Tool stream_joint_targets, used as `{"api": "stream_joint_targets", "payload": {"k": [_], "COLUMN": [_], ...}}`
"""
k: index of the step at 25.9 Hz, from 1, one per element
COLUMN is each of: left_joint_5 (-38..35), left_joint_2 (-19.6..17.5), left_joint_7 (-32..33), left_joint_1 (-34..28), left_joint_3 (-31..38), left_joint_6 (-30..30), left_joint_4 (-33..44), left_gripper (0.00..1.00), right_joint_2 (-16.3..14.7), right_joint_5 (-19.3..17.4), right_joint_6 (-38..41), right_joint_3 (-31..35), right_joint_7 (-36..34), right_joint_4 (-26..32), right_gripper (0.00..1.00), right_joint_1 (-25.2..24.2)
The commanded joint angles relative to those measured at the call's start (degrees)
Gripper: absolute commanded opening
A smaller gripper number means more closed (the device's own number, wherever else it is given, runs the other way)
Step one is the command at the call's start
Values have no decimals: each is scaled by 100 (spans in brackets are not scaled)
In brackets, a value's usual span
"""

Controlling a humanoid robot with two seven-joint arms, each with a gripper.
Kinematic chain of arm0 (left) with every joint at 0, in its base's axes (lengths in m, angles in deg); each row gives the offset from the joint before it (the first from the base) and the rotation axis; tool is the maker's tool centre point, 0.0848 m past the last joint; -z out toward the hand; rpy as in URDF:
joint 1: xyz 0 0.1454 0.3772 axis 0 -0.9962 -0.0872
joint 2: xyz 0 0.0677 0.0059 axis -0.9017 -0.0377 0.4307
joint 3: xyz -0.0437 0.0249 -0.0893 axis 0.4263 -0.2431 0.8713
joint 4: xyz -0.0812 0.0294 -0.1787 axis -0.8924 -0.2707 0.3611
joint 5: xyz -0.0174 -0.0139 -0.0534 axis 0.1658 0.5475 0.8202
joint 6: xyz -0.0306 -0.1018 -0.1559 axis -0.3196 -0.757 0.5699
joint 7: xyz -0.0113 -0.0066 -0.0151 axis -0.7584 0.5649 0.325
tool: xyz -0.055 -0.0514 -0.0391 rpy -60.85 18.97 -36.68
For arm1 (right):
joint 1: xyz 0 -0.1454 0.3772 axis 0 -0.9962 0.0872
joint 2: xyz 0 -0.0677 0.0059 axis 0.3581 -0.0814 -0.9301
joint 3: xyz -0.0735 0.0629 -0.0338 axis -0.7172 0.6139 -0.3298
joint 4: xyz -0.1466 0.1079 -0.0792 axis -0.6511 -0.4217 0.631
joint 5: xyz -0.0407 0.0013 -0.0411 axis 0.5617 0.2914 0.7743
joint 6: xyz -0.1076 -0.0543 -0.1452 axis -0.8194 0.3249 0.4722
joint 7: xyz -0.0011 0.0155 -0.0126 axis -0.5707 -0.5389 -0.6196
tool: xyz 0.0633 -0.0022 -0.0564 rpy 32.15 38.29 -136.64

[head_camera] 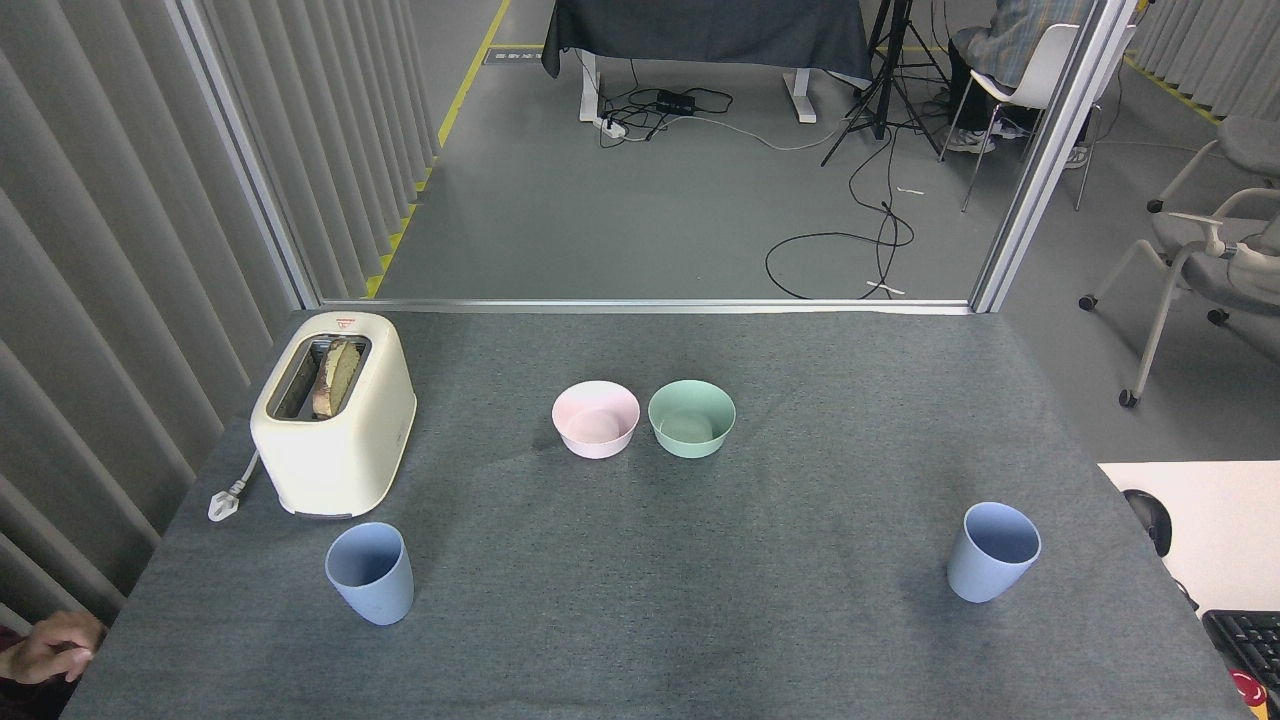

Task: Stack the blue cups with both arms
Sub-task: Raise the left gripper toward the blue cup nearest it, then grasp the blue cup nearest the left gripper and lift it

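— Where are your claws right now?

— Neither my left claw nor my right claw is anywhere in my head view, so I cannot tell how far open they are or whether they hold anything. Judging by the desk, nothing has been picked up.

— What is nearest to you?

— At the bottom left corner, a person's hand (45,650) rests beside the grey felt-covered desk (640,620). On the desk, the two task pieces stand closest to me: a pale blue matte plastic tumbler on my left (369,573) and its identical twin on my right (993,552). Both are upright, mouths up, empty, and well apart from each other.

— How will they handle?

— I judge them light and stiff, with thin walls and a smooth matte skin that could slip under a loose pinch. They taper toward the base, so I would take each around the upper wall, just under the rim, where it is widest. One should then drop mouth-up into the other.

— And further back?

— Just behind the left tumbler sits a cream plastic toaster with bread in its slot (335,425), its plug lying on the felt. Mid-desk, a shallow pink bowl (596,419) and a shallow mint-green bowl (691,418) stand side by side, nearly touching. Neither belongs to this job.
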Motion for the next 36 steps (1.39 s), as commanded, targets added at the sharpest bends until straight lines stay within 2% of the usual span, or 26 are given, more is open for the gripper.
{"api": "stream_joint_targets", "payload": {"k": [1,6,10,12,17,22,36], "left_joint_5": [0,-44,-79,-185,-1081,-1204,-1231], "left_joint_2": [0,88,202,175,211,219,175], "left_joint_7": [5,14,40,110,391,435,427], "left_joint_1": [4,136,672,962,2096,2896,4003], "left_joint_3": [-102,-102,-129,-410,-753,-849,-1236], "left_joint_6": [-9,-44,-97,-114,-132,-132,-167], "left_joint_4": [-3,-56,-179,-293,-1216,-1999,-3299], "left_gripper": [100,100,100,100,100,100,100], "right_joint_2": [3,-5,-5,-5,3,3,12], "right_joint_5": [-1,-10,-27,-27,-27,-36,-45], "right_joint_6": [2,2,-6,-24,-15,-24,-24], "right_joint_3": [23,32,23,15,23,23,32], "right_joint_7": [3,3,3,3,3,3,3], "right_joint_4": [-73,-73,-82,-82,-91,-91,-117], "right_gripper": [100,100,100,100,100,100,100], "right_joint_1": [12,21,3,-6,21,21,12]}}
